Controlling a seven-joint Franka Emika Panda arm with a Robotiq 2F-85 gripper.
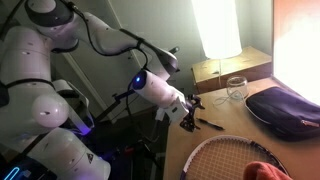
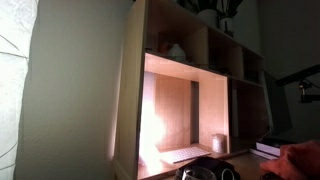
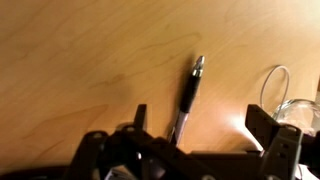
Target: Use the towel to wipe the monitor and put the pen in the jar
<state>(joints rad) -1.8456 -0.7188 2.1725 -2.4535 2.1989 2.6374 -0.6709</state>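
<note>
Low in the wrist view, the tool [image 3: 198, 115] hangs wide open and empty over the pen [image 3: 190, 90] on the tabletop [image 3: 80, 60], with the jar [image 3: 296, 108] at the right edge. The pen step seems in hand; next it should descend, close on the pen, then carry it to the jar.

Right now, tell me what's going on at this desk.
The robot arm's gripper hangs open over the pen, which lies on the wooden desk between its jaws, not yet gripped. The glass jar stands close to one side. The orange towel lies by the racket, away from the gripper.
</note>
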